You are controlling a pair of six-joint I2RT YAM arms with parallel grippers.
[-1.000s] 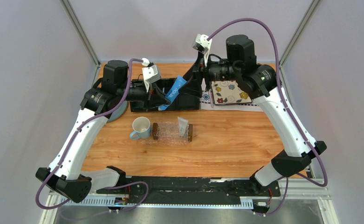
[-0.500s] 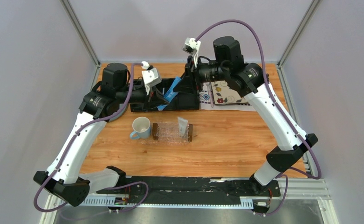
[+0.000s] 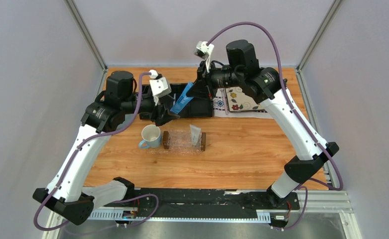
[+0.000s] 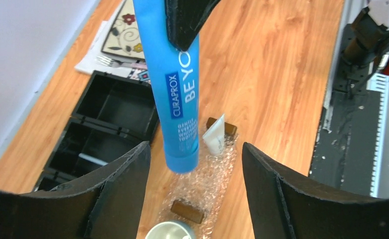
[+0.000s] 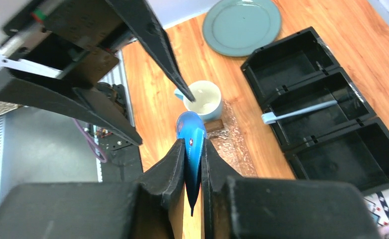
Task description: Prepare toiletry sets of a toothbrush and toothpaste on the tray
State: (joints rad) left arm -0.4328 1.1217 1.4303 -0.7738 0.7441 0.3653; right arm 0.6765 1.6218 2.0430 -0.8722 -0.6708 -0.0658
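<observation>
Tray [image 3: 184, 141]: it sits nearest on the table, middle of the scene, with a dark bar at each short end. No toothbrush lies on it.
Small white tube [image 3: 195, 133]: it leans at the tray's right end, the only item placed there so far.
Mug [image 3: 151, 135]: it stands just left of the tray and plays no part in the set.
Left gripper [image 4: 195, 149]: its jaws stand wide apart on either side of the blue tube without touching it, so it holds nothing.
Blue toothpaste tube [image 3: 183, 99]: it hangs in the air over the near edge of the organizer, just beyond the tray, and is not yet set down.
Right gripper [image 5: 192, 149]: it is clamped on the blue tube's upper end and carries it alone.
Toothbrush [image 5: 302, 111]: it lies in the middle compartment of the black organizer [image 3: 202, 108], beyond the tray, and nothing grips it.
Progress: this looks like an early to middle stage. The held tube has to come down onto the tray, and the toothbrush has to be fetched from the organizer and laid beside it.
</observation>
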